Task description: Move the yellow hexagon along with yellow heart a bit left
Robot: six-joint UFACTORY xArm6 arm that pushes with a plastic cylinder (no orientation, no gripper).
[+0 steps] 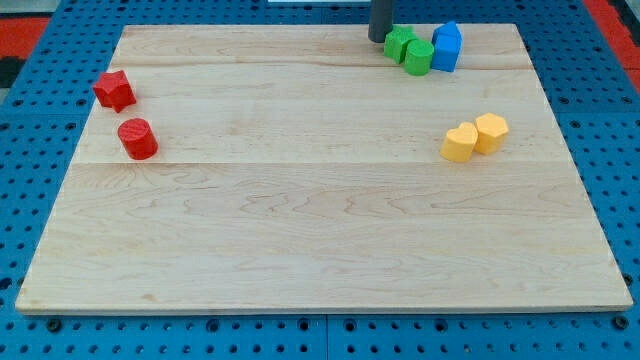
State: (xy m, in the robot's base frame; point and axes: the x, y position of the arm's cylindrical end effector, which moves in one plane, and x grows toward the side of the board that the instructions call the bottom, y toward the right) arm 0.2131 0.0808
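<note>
The yellow hexagon (pixel 491 131) and the yellow heart (pixel 460 143) lie touching each other at the view's right, the heart to the left of and slightly below the hexagon. My tip (pixel 378 38) rests on the board at the view's top, just left of the green blocks and far above and to the left of the yellow pair.
Two green blocks (pixel 400 43) (pixel 418 57) and two blue blocks (pixel 446 46) cluster at the top right. A red star (pixel 115 90) and a red cylinder (pixel 137 138) sit at the left. The wooden board (pixel 320 230) lies on a blue pegboard.
</note>
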